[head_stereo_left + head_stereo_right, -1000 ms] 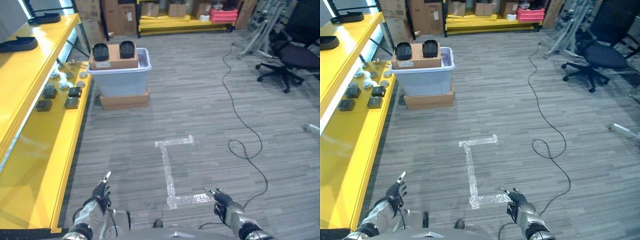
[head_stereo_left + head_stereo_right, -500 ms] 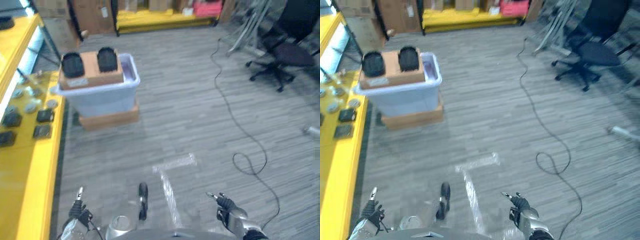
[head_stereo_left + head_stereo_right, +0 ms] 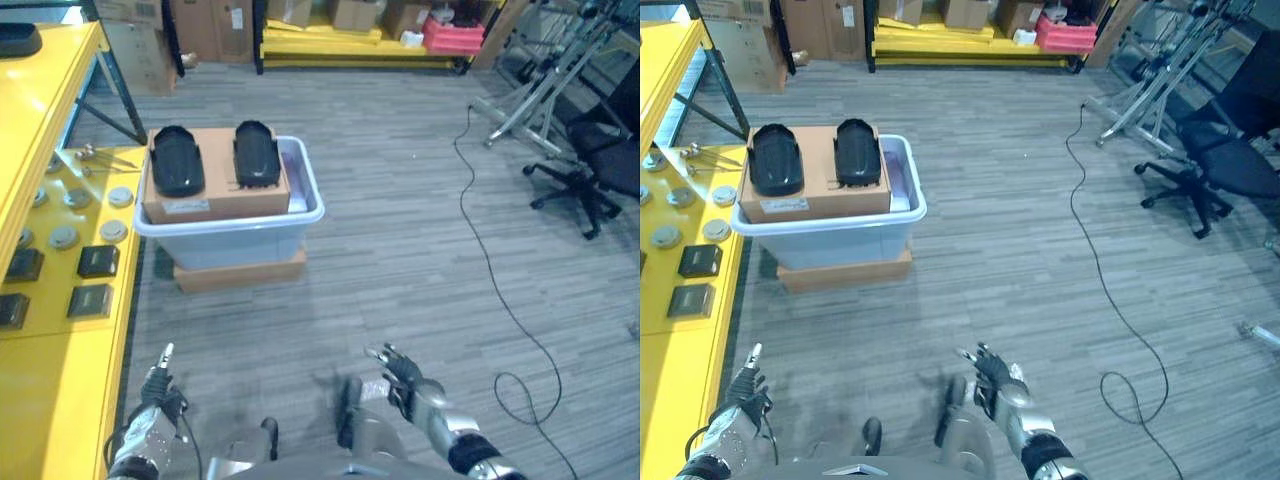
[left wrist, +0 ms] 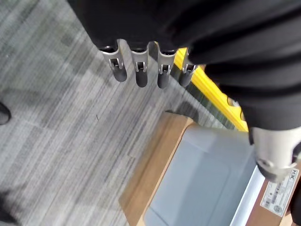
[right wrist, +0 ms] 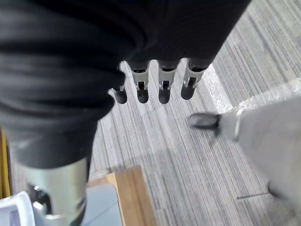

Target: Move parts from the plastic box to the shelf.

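Observation:
A pale plastic box point(image 3: 235, 228) stands on a flat cardboard slab point(image 3: 240, 273) on the floor ahead, beside the yellow shelf point(image 3: 50, 380). On the box lies a brown carton point(image 3: 215, 190) with two black oval parts point(image 3: 176, 160) on top. My left hand point(image 3: 156, 395) hangs low at the lower left, fingers straight, holding nothing. My right hand point(image 3: 408, 383) is low at centre right, fingers spread and empty. In the left wrist view the fingers point(image 4: 136, 70) point toward the plastic box point(image 4: 202, 188). The right wrist view has straight fingers point(image 5: 162, 87) over bare floor.
On the shelf lie black square parts point(image 3: 98, 260) and round silver discs point(image 3: 113, 231). An office chair point(image 3: 600, 165) and metal stands point(image 3: 545, 60) are at the right. Cartons and a red crate point(image 3: 455, 35) sit on a low yellow rack at the back.
The camera has moved forward and turned, so the plastic box and shelf now look nearer and more central. Both hands stay low and empty.

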